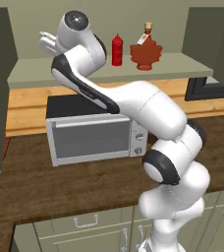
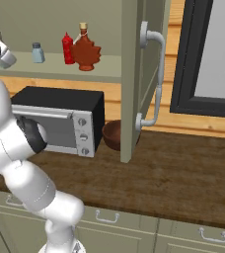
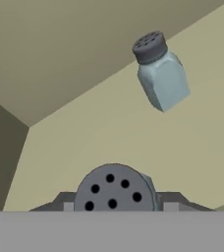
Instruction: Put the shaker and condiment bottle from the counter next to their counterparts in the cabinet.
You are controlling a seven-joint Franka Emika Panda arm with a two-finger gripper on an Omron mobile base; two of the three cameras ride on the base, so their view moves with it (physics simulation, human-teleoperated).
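Reaching up onto the cabinet [image 2: 129,59] shelf, left end. Clamped between the gripper [image 3: 115,206] tips: a shaker [image 3: 115,189], grey holed cap facing the hand camera, body hidden below. Second shaker [image 3: 160,74] standing free on the pale shelf, near the back wall, open shelf between the two. Further right along the shelf, red squeeze bottle [image 1: 117,50] touching or just beside the maple-leaf bottle [image 1: 146,51]. Shelf front edge bare. Toaster oven [image 1: 94,133] below on the counter [image 2: 183,173]; brown bowl [image 2: 112,135] half hidden behind the open door. Two shakers, two bottles.
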